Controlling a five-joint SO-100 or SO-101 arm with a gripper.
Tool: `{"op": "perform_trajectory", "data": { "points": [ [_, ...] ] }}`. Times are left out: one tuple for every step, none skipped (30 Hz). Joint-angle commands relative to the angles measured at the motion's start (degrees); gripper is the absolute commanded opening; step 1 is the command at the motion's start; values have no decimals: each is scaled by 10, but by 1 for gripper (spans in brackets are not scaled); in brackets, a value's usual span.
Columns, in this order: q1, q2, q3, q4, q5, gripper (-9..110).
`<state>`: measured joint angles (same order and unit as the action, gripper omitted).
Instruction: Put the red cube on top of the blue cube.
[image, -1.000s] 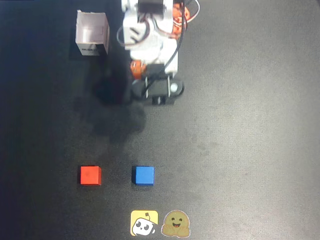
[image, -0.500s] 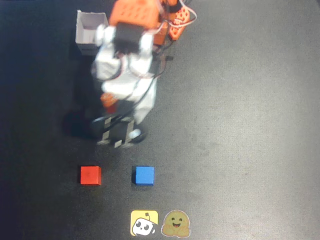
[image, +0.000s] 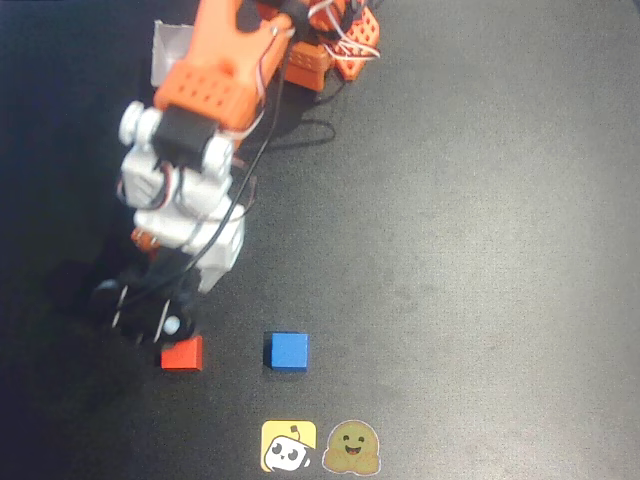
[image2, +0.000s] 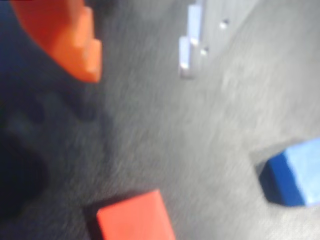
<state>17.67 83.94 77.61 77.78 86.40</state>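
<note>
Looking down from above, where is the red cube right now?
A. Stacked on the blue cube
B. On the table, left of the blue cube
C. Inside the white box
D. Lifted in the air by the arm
B: in the overhead view the red cube lies on the dark table, apart from the blue cube on its right, with the gripper right above its upper edge.
</note>
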Motion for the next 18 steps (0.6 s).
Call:
{"op": "perform_trajectory", "data": {
  "points": [
    [5,-36,-92,18,-5,13],
    [5,-51,-112,27,-5,14],
    [5,-58,-120,30,-5,14],
    [4,-62,-124,27,-5,15],
    [3,-67,-127,26,-5,19],
    [1,-70,-127,24,-5,21],
    [0,-74,-127,20,-5,22],
    [-2,-77,-127,16,-5,22],
    [-4,-81,-127,12,-4,22],
    [-5,-84,-127,9,-4,22],
    [-8,-88,-127,5,-4,23],
    [-11,-92,-127,2,-4,24],
    [-12,-95,-127,-2,-3,24],
    [-13,-97,-123,-6,-3,24],
    [-14,-98,-117,-12,-3,24],
    [-15,-98,-110,-19,-4,24],
    [-16,-98,-102,-26,-4,24],
    [-17,-98,-97,-34,-6,24]
  ]
}}
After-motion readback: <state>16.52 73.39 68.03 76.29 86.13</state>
